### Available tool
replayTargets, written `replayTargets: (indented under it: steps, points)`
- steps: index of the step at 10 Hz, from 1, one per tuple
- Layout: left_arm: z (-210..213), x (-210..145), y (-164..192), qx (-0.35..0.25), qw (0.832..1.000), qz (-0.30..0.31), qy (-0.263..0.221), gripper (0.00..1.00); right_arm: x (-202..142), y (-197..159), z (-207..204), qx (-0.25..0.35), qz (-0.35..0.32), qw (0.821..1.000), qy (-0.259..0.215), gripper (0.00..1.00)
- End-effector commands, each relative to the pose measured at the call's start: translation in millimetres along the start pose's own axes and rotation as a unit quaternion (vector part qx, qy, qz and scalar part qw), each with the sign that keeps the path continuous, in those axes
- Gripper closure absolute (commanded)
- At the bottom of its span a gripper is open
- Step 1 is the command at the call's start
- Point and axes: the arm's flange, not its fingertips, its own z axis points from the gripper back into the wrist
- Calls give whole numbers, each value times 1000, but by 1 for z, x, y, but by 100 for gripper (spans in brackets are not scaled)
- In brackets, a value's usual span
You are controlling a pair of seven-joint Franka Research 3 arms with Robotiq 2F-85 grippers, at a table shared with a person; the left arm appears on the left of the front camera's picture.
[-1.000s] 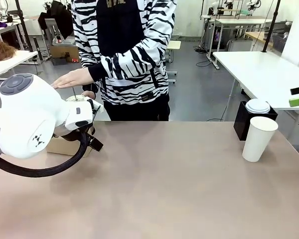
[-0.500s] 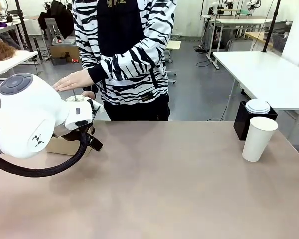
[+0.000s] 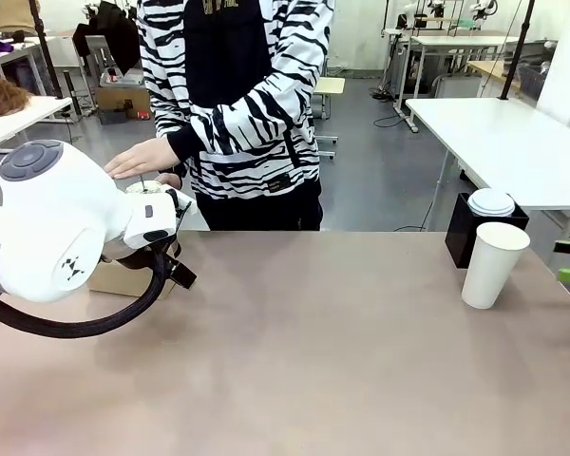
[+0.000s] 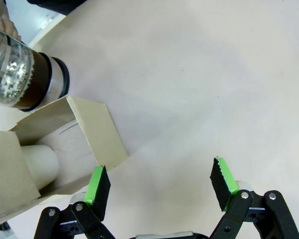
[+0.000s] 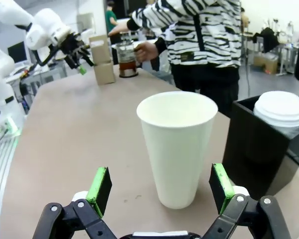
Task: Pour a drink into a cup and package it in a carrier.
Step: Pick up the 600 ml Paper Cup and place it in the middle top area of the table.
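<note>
- Right tool (image 5: 159, 174) released, jaws wide; the cup (image 5: 177, 144) stands upright and empty just ahead, beside a black box (image 5: 254, 149) (white lids (image 5: 281, 107) on top).
- Left tool (image 4: 159, 174) released over the table (image 4: 199, 74), near the carrier (image 4: 97, 132).
- Dark drink (image 4: 38, 82) sits in a glass press (image 4: 10, 74) beside the carrier.

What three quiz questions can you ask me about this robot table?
1. True or false: the right gripper is open, with the white cup standing just ahead of it.
2. What stands right beside the cup? A) a black box with white lids B) a red bowl C) a banana
3. What holds the dark drink beside the carrier?
Key: 1 true; 2 A; 3 a glass jug.
</note>
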Motion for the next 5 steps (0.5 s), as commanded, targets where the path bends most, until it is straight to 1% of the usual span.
replayTargets:
  steps: [1,3,4,5]
  points:
    - [0,0,0,-1,1000,0,-1,0,-12,-6,-14,10,22,1000,-17,0]
    - [0,0,0,-1,1000,0,-1,0,-26,-1,-29,10,24,999,-36,0]
    - [0,0,0,-1,1000,0,-1,0,-16,3,-27,4,18,999,-40,0]
    - [0,0,0,-1,1000,0,-1,0,-24,1,-28,20,4,1000,-10,0]
